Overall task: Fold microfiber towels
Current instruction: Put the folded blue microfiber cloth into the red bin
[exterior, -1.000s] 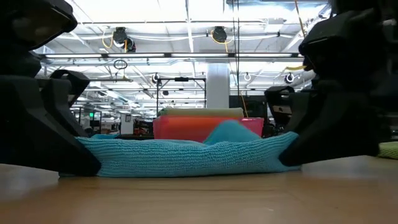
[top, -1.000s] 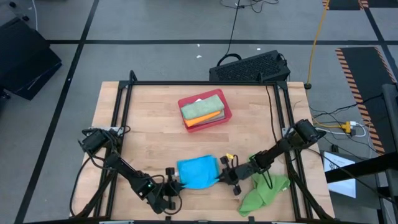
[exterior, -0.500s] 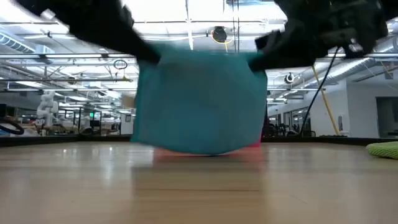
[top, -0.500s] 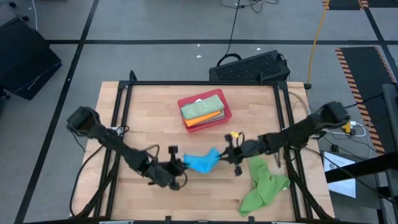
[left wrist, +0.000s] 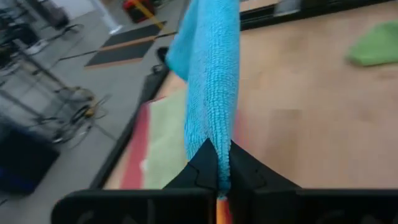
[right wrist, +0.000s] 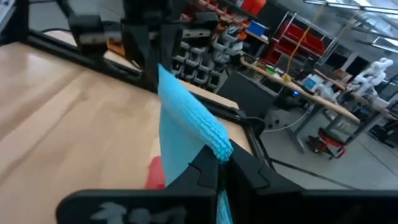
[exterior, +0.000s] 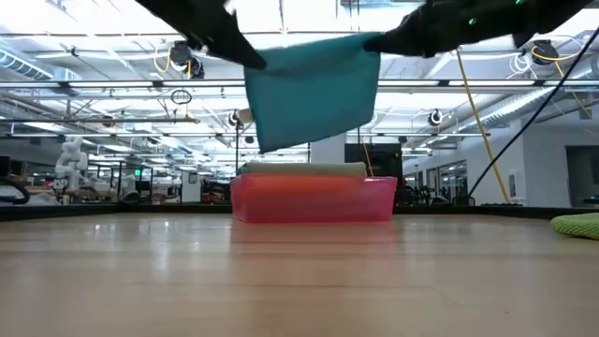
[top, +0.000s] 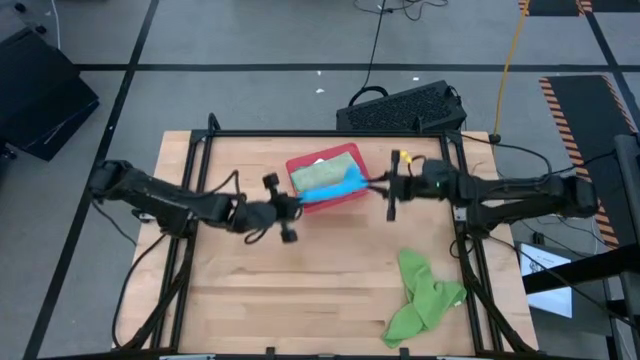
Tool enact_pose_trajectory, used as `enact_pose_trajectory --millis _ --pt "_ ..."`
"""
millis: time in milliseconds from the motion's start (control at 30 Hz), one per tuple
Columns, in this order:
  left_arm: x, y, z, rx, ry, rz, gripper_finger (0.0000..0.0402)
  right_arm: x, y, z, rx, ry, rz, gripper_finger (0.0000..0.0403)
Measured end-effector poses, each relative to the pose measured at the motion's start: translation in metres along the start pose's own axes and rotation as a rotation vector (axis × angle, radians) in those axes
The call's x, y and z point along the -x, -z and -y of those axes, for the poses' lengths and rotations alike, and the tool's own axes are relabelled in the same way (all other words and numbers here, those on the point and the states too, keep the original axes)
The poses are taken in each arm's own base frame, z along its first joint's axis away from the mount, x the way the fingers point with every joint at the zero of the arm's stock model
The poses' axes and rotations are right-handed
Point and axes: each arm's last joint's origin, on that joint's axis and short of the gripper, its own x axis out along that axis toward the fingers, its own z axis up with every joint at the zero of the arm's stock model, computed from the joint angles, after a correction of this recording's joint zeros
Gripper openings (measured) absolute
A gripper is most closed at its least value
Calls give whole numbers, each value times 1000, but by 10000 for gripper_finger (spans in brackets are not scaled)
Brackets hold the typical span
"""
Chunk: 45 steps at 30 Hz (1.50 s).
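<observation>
Hanging between my left end effector [top: 283, 208] and right end effector [top: 383, 186] (both clamped on it), the bright blue towel [top: 332, 186] spanned left-to-right directly above the red tray [top: 364, 184].

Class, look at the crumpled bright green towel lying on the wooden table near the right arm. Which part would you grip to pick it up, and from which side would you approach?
Grip the bright green towel at its upper, narrower end, coming straight down from above. It lies low and bunched on the table, so no edge stands up for a side approach, and that end sits free of the frame rail.
</observation>
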Motion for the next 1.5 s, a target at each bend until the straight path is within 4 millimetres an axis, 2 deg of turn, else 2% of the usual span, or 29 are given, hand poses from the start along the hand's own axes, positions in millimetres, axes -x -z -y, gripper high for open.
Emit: enact_pose_trajectory --millis 100,300,400,500,667,867,1100,1233,1500 --pt "-13 -1 -21 9 -64 3 7 -3 11 22 -18 11 21 4" --pt "-31 -2 -58 27 -133 29 23 -9 32 64 -78 16 64 4" --pt "-37 2 -75 33 -169 13 14 -17 38 85 -102 -9 65 4" --pt "-43 6 -89 51 -191 -4 7 -29 46 105 -135 -43 60 4" --pt "-48 12 -104 80 -231 -38 21 -43 59 134 -223 -89 50 4" --pt "-49 23 -105 97 -209 -130 7 -49 74 142 -283 -143 38 4" --pt "-49 25 -103 158 -178 -149 18 -55 89 133 -372 -215 -39 4" --pt "-50 28 -91 185 -125 -172 7 -56 89 127 -394 -245 -66 4" --pt "-45 21 -72 230 1 -137 26 -55 93 124 -456 -262 -113 4"
